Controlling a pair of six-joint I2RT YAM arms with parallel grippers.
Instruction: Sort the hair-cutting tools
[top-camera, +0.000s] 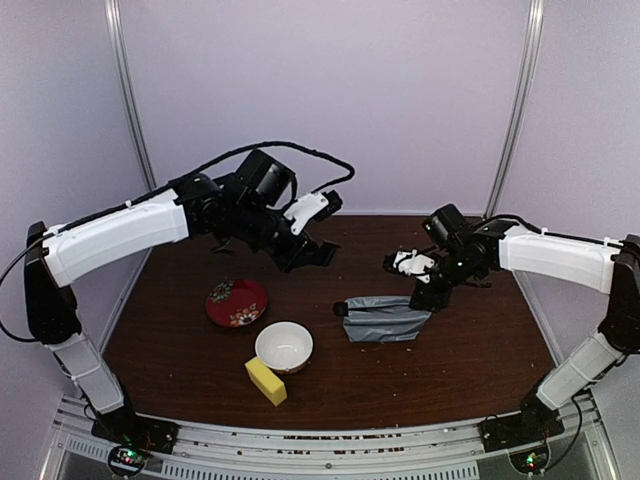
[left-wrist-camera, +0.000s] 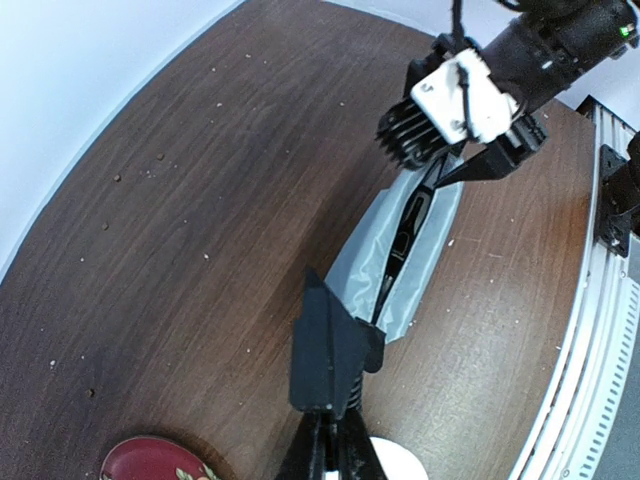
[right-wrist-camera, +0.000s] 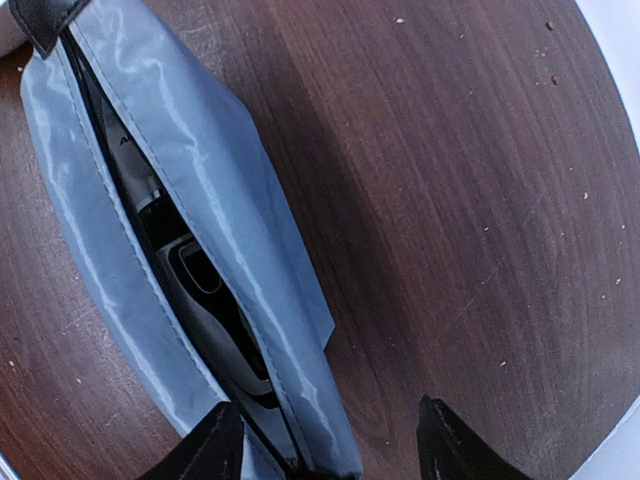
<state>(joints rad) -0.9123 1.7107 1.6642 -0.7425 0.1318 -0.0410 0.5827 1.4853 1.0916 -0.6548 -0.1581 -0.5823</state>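
A grey zip pouch (top-camera: 385, 320) lies open on the brown table, right of centre. The black-and-silver hair clipper (right-wrist-camera: 205, 300) lies inside it and also shows in the left wrist view (left-wrist-camera: 405, 225), with a slim black thing beside it that I cannot identify. The scissors and the comb are not in view as such. My right gripper (top-camera: 425, 296) is open, its fingers straddling the pouch's right end (right-wrist-camera: 330, 440), holding nothing. My left gripper (top-camera: 320, 250) hangs in the air left of the pouch, shut and empty (left-wrist-camera: 330, 340).
A red patterned plate (top-camera: 237, 302) lies left of centre, with a white bowl (top-camera: 284, 346) in front of it and a yellow sponge (top-camera: 265, 381) near the front edge. White walls and metal posts close the back and sides.
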